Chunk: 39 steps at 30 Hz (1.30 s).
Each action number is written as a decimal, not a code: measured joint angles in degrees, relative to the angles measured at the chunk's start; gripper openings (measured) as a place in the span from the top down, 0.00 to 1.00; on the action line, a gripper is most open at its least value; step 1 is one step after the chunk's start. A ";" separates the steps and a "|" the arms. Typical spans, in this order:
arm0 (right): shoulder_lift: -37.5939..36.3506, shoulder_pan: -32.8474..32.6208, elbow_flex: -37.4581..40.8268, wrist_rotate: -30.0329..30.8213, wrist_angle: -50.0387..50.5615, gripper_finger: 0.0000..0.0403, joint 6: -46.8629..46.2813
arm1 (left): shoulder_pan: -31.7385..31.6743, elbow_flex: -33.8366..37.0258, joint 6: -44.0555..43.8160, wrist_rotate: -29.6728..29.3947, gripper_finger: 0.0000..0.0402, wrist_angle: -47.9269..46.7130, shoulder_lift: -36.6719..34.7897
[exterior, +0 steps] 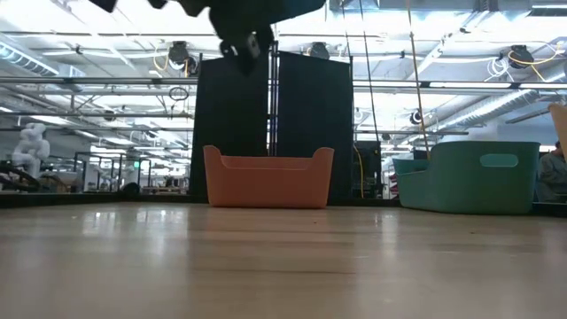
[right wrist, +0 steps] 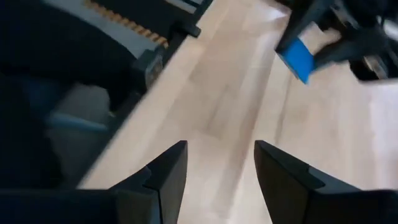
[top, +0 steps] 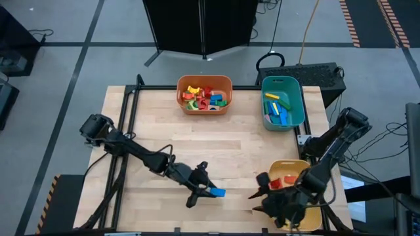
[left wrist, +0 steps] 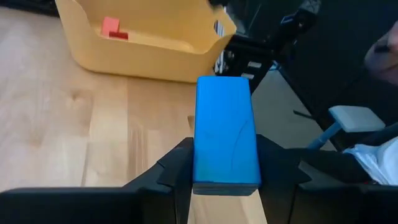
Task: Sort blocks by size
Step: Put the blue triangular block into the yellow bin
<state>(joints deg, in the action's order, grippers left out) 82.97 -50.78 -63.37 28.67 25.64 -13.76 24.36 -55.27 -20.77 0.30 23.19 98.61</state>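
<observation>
Seen from above: grey floor (top: 59,65) crossed by dark lines around a pale wooden table (top: 216,141), hazard-striped tape (top: 351,23) at one o'clock, cables trailing at three. Stood at twelve o'clock, just behind the table: a tall black panel (exterior: 270,124). Photographed level across the tabletop: an open workshop hall under bright ceiling strip lights (exterior: 80,40), with exposed pipes overhead and a white figure-like shape (exterior: 31,146) at far nine o'clock.

Bright overhead ceiling lights glare in low view; right wrist view motion-blurred; tabletop (top: 216,147) evenly lit.
</observation>
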 joint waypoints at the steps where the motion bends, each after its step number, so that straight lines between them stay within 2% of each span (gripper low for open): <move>1: 0.99 0.64 0.01 0.26 -0.86 0.58 2.61 | -0.50 0.00 0.30 0.77 0.67 0.45 0.00; 7: 5.74 4.53 0.03 8.78 -3.68 0.58 15.18 | -3.13 0.00 0.35 4.24 0.66 2.19 -0.02; 14: 8.40 8.55 0.04 8.58 -14.52 0.58 28.68 | -4.78 0.00 0.41 5.43 0.66 1.96 -0.07; 19: 8.83 10.66 0.04 8.56 -16.63 0.58 34.14 | -4.88 0.00 1.84 6.84 0.66 2.00 -0.07; 31: 8.82 15.20 0.04 -2.01 -21.34 0.59 38.92 | -4.90 0.00 3.26 6.77 0.66 2.76 -0.07; 39: 8.82 16.28 0.04 -3.47 -21.12 0.75 40.10 | -4.90 0.00 3.69 6.71 0.66 3.55 -0.07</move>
<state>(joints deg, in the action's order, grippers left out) 91.79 -34.50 -63.33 25.19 4.51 26.35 19.46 -55.27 -17.08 7.01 26.74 98.54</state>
